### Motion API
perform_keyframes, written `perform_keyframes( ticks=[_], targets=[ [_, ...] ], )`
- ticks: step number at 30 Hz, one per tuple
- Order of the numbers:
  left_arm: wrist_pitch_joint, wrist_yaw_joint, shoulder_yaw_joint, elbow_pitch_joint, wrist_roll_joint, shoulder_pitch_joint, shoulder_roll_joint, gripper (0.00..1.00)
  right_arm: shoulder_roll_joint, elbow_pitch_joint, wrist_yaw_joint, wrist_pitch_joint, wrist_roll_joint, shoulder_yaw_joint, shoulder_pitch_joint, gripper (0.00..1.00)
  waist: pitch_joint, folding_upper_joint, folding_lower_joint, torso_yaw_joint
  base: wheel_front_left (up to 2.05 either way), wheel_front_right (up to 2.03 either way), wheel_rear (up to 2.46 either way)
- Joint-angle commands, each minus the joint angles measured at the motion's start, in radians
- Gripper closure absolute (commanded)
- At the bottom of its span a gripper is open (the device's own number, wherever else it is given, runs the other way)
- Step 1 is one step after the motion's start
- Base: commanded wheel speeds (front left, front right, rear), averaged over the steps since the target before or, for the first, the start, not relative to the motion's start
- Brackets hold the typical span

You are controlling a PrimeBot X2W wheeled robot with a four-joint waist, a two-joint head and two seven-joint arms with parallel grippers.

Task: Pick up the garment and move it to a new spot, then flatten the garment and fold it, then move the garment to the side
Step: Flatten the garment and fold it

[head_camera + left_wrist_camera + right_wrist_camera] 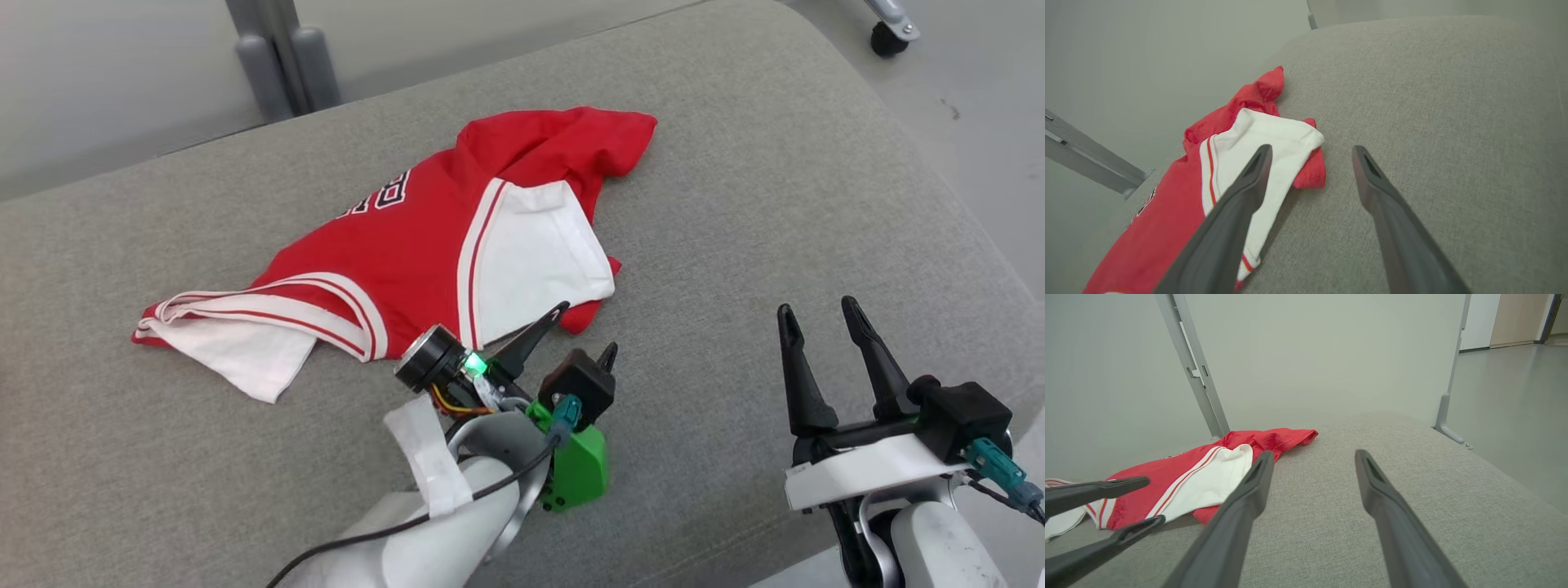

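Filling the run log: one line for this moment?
garment: crumpled on grey cushion, unheld | left gripper: open, by its near edge | right gripper: open, apart

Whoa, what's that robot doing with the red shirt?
The robot is tidying a red and white shirt that lies rumpled on a grey cushion. Its left claw is open at the shirt's near edge, one finger by the white part, holding nothing. Its right claw is open off to the side, over bare cushion. The shirt is not flat or folded yet.
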Motion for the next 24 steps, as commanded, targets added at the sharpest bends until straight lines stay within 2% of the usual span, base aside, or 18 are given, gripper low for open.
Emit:
perform_keyframes(
  ticks=[1, 10, 21, 22, 23, 24],
  targets=[
    [0.013, 0.016, -0.028, 0.015, -0.021, -0.045, 0.006, 0.0, 0.009, 0.004, -0.001, 0.0, 0.007, 0.001, -0.017, 0.0, 0.061, 0.0, 0.0, -0.06, 0.0, 0.0, 0.0],
    [0.061, 0.075, -0.212, 0.14, -0.072, -0.251, 0.006, 0.0, 0.034, 0.0, -0.001, 0.0, 0.035, -0.01, -0.051, 0.0, 0.15, 0.0, 0.0, -0.11, 0.0, 0.0, 0.0],
    [0.069, 0.096, -0.336, 0.255, -0.097, -0.366, 0.006, 0.0, 0.048, 0.0, -0.001, 0.0, 0.044, -0.019, -0.079, 0.0, 0.207, 0.0, 0.0, -0.111, 0.0, 0.0, 0.0],
    [0.066, 0.099, -0.34, 0.255, -0.103, -0.368, 0.006, 0.04, 0.048, 0.001, -0.001, 0.0, 0.045, -0.02, -0.08, 0.0, 0.209, 0.0, 0.0, -0.11, 0.0, 0.0, 0.0],
    [0.064, 0.101, -0.344, 0.256, -0.107, -0.372, 0.006, 0.31, 0.049, 0.001, -0.001, 0.0, 0.046, -0.021, -0.081, 0.0, 0.21, 0.0, 0.0, -0.107, 0.0, 0.0, 0.0],
    [0.063, 0.102, -0.347, 0.255, -0.111, -0.376, 0.006, 0.52, 0.049, 0.002, -0.001, 0.0, 0.047, -0.02, -0.081, 0.0, 0.211, 0.0, 0.0, -0.105, 0.0, 0.0, 0.0]
  ],
)
